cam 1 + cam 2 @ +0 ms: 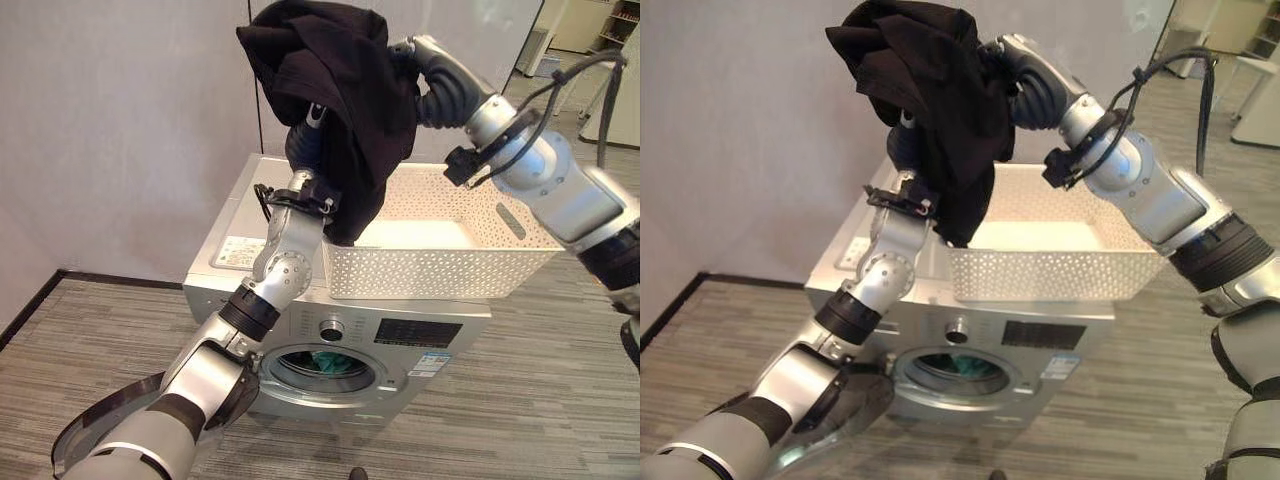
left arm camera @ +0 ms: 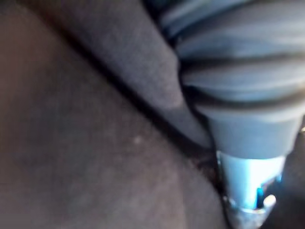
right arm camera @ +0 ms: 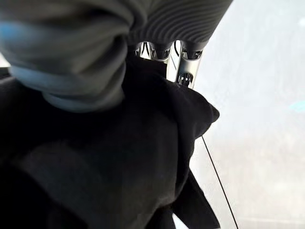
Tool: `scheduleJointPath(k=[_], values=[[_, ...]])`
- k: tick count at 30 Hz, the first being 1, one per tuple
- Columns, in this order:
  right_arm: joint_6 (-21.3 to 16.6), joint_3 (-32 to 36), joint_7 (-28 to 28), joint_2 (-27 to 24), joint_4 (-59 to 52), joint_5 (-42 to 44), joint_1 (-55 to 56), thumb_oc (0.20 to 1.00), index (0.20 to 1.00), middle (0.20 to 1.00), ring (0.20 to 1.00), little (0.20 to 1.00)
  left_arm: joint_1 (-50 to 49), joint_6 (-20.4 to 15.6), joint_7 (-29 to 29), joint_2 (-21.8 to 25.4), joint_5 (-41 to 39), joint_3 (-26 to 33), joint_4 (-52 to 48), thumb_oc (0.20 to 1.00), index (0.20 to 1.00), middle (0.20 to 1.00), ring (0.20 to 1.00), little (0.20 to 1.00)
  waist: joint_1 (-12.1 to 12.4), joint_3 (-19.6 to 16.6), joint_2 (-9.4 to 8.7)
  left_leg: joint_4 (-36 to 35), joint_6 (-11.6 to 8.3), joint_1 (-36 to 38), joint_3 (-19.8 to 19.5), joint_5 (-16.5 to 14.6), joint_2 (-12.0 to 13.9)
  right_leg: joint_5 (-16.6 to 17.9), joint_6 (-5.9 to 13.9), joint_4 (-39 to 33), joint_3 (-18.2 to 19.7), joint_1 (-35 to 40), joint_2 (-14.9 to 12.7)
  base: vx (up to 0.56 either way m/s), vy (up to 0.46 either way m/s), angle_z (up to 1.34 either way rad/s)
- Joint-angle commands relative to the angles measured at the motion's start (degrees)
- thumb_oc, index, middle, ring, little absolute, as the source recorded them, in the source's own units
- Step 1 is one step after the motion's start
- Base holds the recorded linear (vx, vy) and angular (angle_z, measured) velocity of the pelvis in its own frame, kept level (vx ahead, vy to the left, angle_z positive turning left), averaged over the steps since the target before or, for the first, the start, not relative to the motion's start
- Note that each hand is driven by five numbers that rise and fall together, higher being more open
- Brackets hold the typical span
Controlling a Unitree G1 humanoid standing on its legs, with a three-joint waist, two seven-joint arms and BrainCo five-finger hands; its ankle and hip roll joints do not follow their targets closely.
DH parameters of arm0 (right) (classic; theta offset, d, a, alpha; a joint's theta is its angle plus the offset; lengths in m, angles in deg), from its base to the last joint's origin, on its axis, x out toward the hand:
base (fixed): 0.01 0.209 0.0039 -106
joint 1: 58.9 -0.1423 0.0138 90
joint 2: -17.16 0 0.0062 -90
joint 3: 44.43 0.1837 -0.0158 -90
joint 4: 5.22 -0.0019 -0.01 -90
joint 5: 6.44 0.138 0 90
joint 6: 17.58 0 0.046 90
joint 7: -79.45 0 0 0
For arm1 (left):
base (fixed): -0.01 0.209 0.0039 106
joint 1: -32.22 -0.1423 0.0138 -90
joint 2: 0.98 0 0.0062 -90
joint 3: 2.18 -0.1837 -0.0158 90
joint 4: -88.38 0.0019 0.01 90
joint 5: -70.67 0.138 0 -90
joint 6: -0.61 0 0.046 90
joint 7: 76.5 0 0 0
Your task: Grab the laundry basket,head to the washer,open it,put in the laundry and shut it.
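Note:
A black garment (image 1: 330,90) hangs bunched high above the white perforated laundry basket (image 1: 440,272), its lower end reaching the basket's left corner. The basket stands on top of the silver front-loading washer (image 1: 400,335). My right hand (image 1: 418,48) reaches in from the right, and the right wrist view has its fingers (image 3: 167,57) curled into the black cloth (image 3: 119,167). My left hand (image 1: 304,142) is pushed up inside the garment from below, with dark cloth (image 2: 95,143) wrapped around it. The washer's round door (image 1: 100,430) is swung open at the lower left, and teal cloth (image 1: 335,362) lies in the drum.
A pale wall stands close behind the washer. Grey plank flooring (image 1: 540,400) spreads to the right of the machine. Shelving (image 1: 605,30) is far off at the back right. The open door juts out low beside my left arm.

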Motion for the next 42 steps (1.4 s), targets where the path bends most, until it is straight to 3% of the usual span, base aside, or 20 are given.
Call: scheduleJointPath(k=[1, 2, 3, 5, 6, 16, 20, 27, 37, 39, 42], values=[[-0.86, -2.81, 1.95, -1.82, 5.14, -1.15, -4.33, 0.2, 0.2, 0.2, 0.2, 0.2, 8.26, -1.29, -2.34, -0.5, 3.89, 0.74, 1.59, 1.0, 1.0, 1.0, 1.0, 1.0, 1.23, -1.53, -2.12, 0.09, -0.17, 1.47, -0.22, -2.74, -0.51, -4.94, 5.27, 0.26, -0.75, 4.44, -2.71, 0.0, 0.0, 0.0], [-0.78, -3.05, 2.24, -1.82, 5.44, -1.23, -4.31, 0.2, 0.2, 0.2, 0.2, 0.2, 8.13, -1.13, -2.56, -0.69, 3.71, 0.76, 1.5, 0.526, 0.526, 0.526, 0.526, 0.526, 1.3, -1.6, -2.19, 0.09, -0.2, 1.54, -0.19, -2.75, -0.45, -5.01, 5.28, 0.26, -0.86, 4.5, -2.64, 0.0, 0.0, 0.0], [-0.75, -3.09, 2.35, -1.6, 5.87, -1.1, -4.08, 0.2, 0.2, 0.2, 0.2, 0.2, 8.0, -1.1, -2.8, -0.99, 3.61, 0.67, 1.34, 0.2, 0.2, 0.2, 0.2, 0.2, 1.35, -1.63, -2.24, 0.09, -0.22, 1.56, -0.25, -2.75, -0.41, -5.05, 5.26, 0.28, -0.98, 4.57, -2.6, 0.0, 0.0, 0.0], [-0.71, -2.85, 2.42, -1.45, 6.17, -1.07, -3.45, 0.2, 0.2, 0.2, 0.2, 0.2, 7.58, -1.09, -2.97, -1.15, 3.91, 0.53, 1.03, 0.2, 0.2, 0.2, 0.2, 0.2, 1.44, -1.77, -2.4, 0.09, -0.28, 1.62, -0.46, -2.72, -0.37, -5.22, 5.18, 0.33, -1.17, 4.78, -2.47, 0.0, 0.0, 0.0], [-0.37, -2.68, 2.32, -1.38, 6.51, -1.94, -3.33, 1.0, 1.0, 1.0, 1.0, 1.0, 7.5, -1.01, -3.3, -1.47, 3.87, 0.42, 0.91, 0.2, 0.2, 0.2, 0.2, 0.2, 1.5, -1.76, -2.46, 0.09, -0.28, 1.74, -0.6, -2.7, -0.33, -5.33, 5.13, 0.44, -1.44, 4.96, -2.41, 0.0, 0.0, 0.0], [-0.08, 0.0, 0.99, -2.88, 6.16, -5.92, -1.15, 1.0, 1.0, 1.0, 1.0, 1.0, 6.45, -1.21, -3.58, -1.82, 3.91, 1.6, 0.5, 0.2, 0.2, 0.2, 0.2, 0.2, 1.28, -1.97, -2.51, 0.09, -0.29, 1.94, -0.91, -2.71, -0.34, -5.49, 5.05, 0.51, -1.64, 5.34, -2.53, 0.0, 0.001, 0.01], [0.54, 4.02, -0.51, -4.69, 4.33, -9.6, 1.52, 1.0, 1.0, 1.0, 1.0, 1.0, 5.86, -1.38, -3.68, -1.08, 4.68, 2.71, -0.49, 0.2, 0.2, 0.2, 0.2, 0.2, 0.98, -2.05, -2.2, 0.09, -0.22, 2.06, -0.88, -2.79, -0.35, -5.44, 5.07, 0.52, -1.52, 5.37, -2.58, 0.0, 0.0, 0.0], [3.23, 20.59, -9.13, -6.29, 2.44, -20.35, 9.96, 1.0, 1.0, 1.0, 1.0, 1.0, 2.68, -1.43, -3.94, -0.48, 6.25, 4.28, -6.11, 0.2, 0.2, 0.2, 0.2, 0.2, 0.45, -2.09, -1.14, 0.09, 0.23, 2.41, -1.03, -3.09, -0.44, -5.63, 4.99, 0.42, -1.12, 5.63, -2.6, 0.0, 0.0, 0.0], [5.23, 31.72, -18.37, -6.45, 1.82, -27.97, 14.76, 1.0, 1.0, 1.0, 1.0, 1.0, -0.26, -1.0, -5.31, -3.41, 7.02, 3.24, -12.17, 0.2, 0.2, 0.2, 0.2, 0.2, -0.02, -2.03, -0.06, 0.09, 0.43, 2.5, -1.31, -3.14, -0.42, -6.09, 4.8, 0.42, -1.19, 5.96, -2.64, 0.0, 0.0, 0.0], [5.88, 39.67, -23.48, -7.05, -0.9, -31.38, 19.47, 1.0, 1.0, 1.0, 1.0, 1.0, -2.22, -0.96, -6.14, -3.11, 7.91, 2.42, -16.78, 0.2, 0.2, 0.2, 0.2, 0.2, -0.09, -1.88, 0.38, 0.09, 0.65, 2.27, -1.71, -3.24, -0.54, -6.23, 4.81, 0.39, -1.34, 5.94, -2.8, 0.0, 0.0, 0.0], [6.16, 46.13, -27.94, -7.87, -2.74, -34.26, 24.01, 1.0, 1.0, 1.0, 1.0, 1.0, -4.54, -1.07, -7.26, -2.74, 7.69, 2.9, -19.67, 0.2, 0.2, 0.2, 0.2, 0.2, -0.18, -1.71, 0.71, 0.09, 0.75, 2.05, -1.94, -3.23, -0.71, -6.31, 4.83, 0.47, -1.44, 5.92, -2.98, 0.0, -0.001, 0.06]])
